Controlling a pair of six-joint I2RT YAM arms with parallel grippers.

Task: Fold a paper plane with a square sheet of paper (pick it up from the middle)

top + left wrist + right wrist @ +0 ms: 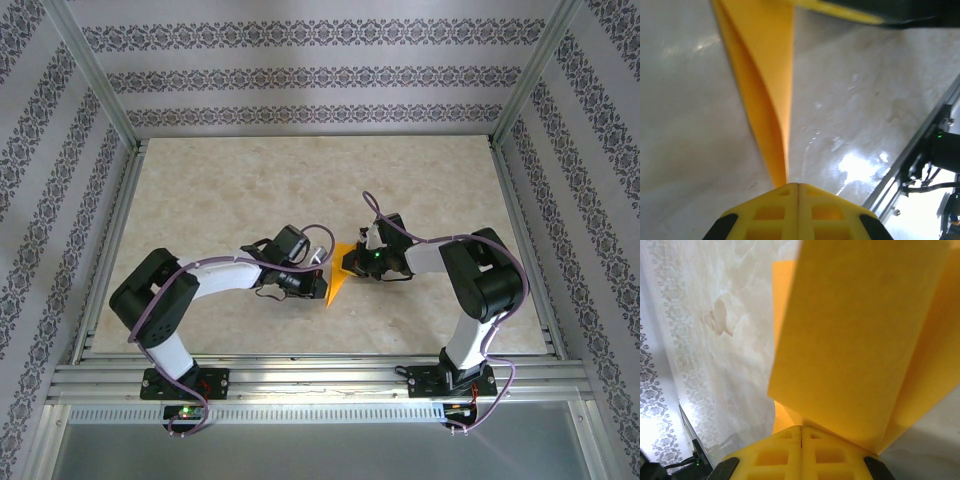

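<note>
Left gripper [797, 186]: jaws closed flat together, a narrow tapering end of the square sheet of paper [771, 75] beneath the yellow fingertips, not between them. Two layers are seen running down to the fingertips, so a fold is already in at that end. Right gripper [801, 429]: jaws likewise closed, clamped on a broader part of the paper, where overlapping flaps are seen rising from the pads.

In the top view the paper [338, 272] is held by the right gripper only, near the middle of the table [250, 190], left gripper [318, 283] at its near-left side, right gripper [352, 262] at its far-right side. A pointed tip is shown toward the near left. Whether the paper is lifted or touching the table cannot be told.

Progress is judged as partway: pick-up done, sheet no longer flat and square, a pointed, layered form made. A finished dart with clear centre crease and spread wings is not seen, so the later folds are judged as left to do.
</note>
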